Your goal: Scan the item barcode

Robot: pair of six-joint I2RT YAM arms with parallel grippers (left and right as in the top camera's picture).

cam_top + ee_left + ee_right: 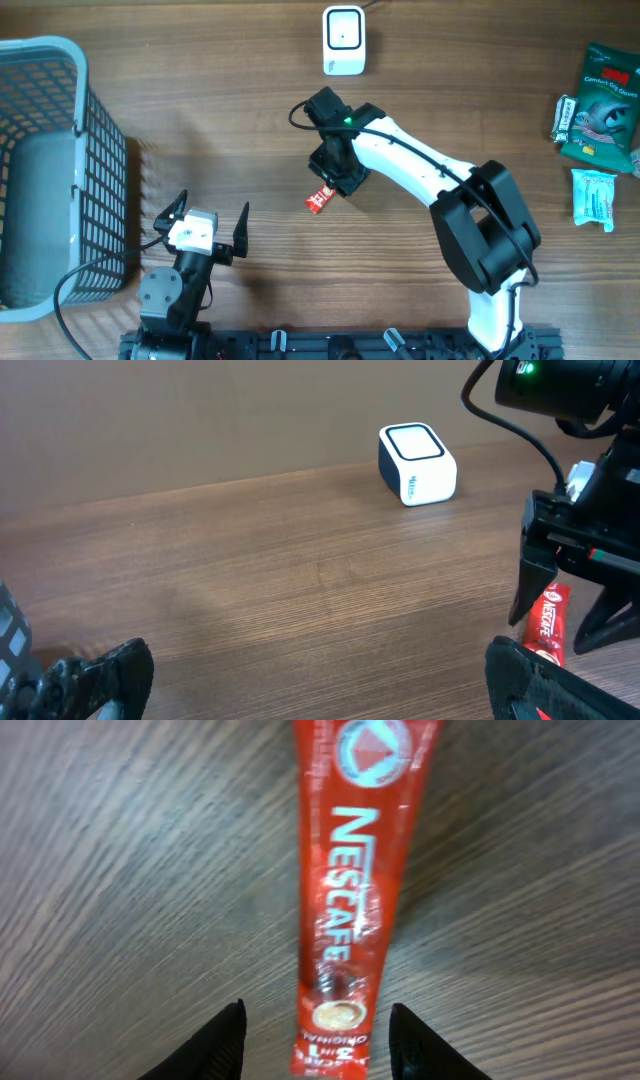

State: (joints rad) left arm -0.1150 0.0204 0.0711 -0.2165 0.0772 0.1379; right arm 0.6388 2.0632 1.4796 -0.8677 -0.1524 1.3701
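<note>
Where the sachet lies: the red Nescafé sachet [350,900] rests flat on the wooden table [200,80], near its middle, on the robot's side of the scanner and well apart from it.
Sachet, face: brand lettering is uppermost and runs lengthways; the print at the end nearest the right wrist camera is upside down and reads '3in1 ORIGINAL'.
Right gripper: the right gripper [331,186] is reached out over the middle of the table and pointed down at one end of the sachet.
Right gripper, fingers: partly parted, one on each side of the sachet's near end. A clear strip of wood shows on one side and the other finger is just beside the edge. Nothing is pinched, and the sachet lies on the wood.
Left gripper: the left gripper [212,206] is low at the robot's edge of the table, beside the basket.
Left gripper, fingers: spread as wide as they go, with only bare wood between them.
Scanner: the white scanner [343,40] stands at the far edge of the table, its dark-framed window facing up.
Basket: the blue mesh basket [100,130] is at the far left.
Other goods: a green glove packet [605,105] and a small white packet [595,195] lie at the far right, close together.
</note>
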